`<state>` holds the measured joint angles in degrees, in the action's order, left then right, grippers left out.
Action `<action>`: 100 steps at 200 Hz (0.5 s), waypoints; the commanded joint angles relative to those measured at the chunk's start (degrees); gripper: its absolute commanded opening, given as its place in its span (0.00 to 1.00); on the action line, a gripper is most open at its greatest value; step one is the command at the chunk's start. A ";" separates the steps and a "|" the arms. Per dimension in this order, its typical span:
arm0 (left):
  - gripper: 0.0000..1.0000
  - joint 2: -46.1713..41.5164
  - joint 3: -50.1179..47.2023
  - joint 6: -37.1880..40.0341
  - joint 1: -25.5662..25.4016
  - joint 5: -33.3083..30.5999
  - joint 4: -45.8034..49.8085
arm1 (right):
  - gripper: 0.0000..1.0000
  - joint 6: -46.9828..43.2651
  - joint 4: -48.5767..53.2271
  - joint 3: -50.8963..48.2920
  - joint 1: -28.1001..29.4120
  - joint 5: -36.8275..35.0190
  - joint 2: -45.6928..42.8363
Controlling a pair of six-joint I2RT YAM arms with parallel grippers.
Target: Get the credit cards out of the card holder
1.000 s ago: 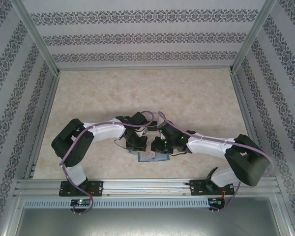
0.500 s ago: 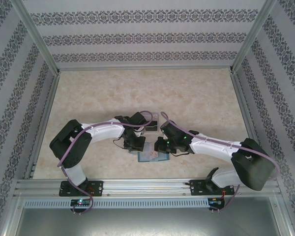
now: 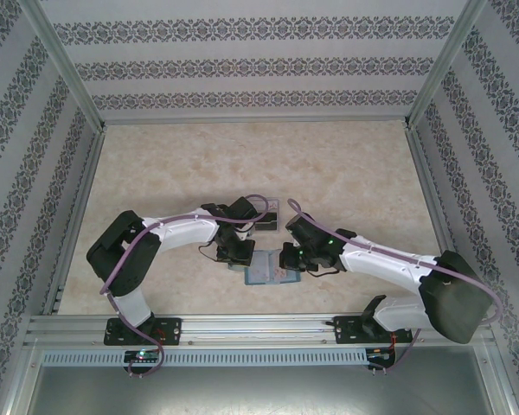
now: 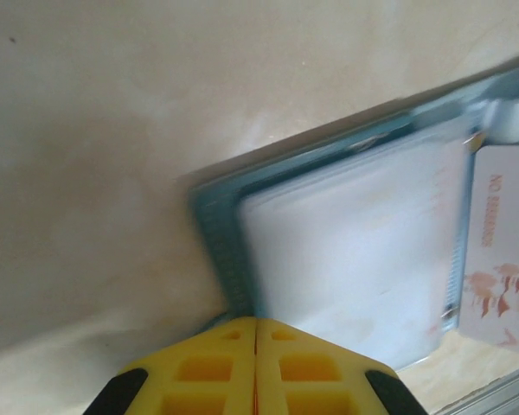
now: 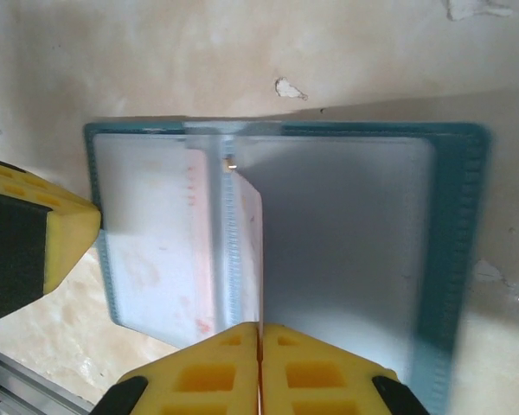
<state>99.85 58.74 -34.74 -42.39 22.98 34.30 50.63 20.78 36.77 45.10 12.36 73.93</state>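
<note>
Nearest to us, the card holder (image 3: 268, 275) lies opened flat on the bench (image 3: 242, 156), close to the middle of its near edge, with the pale inside facing up. Here is the first risk. The holder is soft and light, so a pull toward that edge could drag it onto the metal rail.

The left jaws are fully closed with nothing between them, and their tips stand at the teal border of the holder's left half. The wrist view is blurred there, so we cannot tell whether they really press the holder down. If they do not, the holder may rise together with the card.

The right jaws are closed as well. They pinch the edge of the pale credit card (image 4: 502, 251), which sits near the fold. The grip takes only a thin margin of a smooth card, so the card may slip out if the pocket holds it tightly. A pull not in line with the pocket could bend the card or jam its corner. The two pairs of jaws also work very close together and might knock each other.

Farther in, just beyond the holder, a small grey box with dark compartments lies on the bench. A card carried low over it could push it.
</note>
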 commanded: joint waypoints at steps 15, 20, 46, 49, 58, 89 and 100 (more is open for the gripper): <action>0.11 -2.50 1.08 0.82 -0.50 -1.29 2.49 | 0.10 -1.15 1.46 1.23 -0.45 -1.13 -2.15; 0.12 -2.65 1.36 0.82 -0.50 -1.20 2.50 | 0.10 -1.47 1.46 1.35 -0.41 -1.12 -2.50; 0.15 -4.16 2.39 0.78 -0.43 -1.64 2.79 | 0.08 -4.56 1.90 2.20 -0.38 -0.96 -4.00; 0.15 -4.33 2.44 0.73 -0.42 -1.76 2.87 | 0.08 -5.10 1.97 2.31 -0.32 -0.86 -4.17; 0.16 -4.95 2.72 0.77 -0.25 -2.22 3.36 | 0.08 -6.64 1.99 2.67 -0.40 -0.71 -4.57; 0.18 -7.81 1.88 0.73 0.62 -3.59 4.36 | 0.07 -14.84 5.56 6.56 -0.45 -0.80 -3.58; 0.18 -9.00 0.97 0.82 1.11 -3.91 4.37 | 0.06 -17.92 7.32 8.41 -0.45 -2.24 -2.78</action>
<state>94.00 60.18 -34.74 -42.26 21.06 35.68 41.52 23.88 40.73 45.10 12.25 70.43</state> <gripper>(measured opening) 0.175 0.077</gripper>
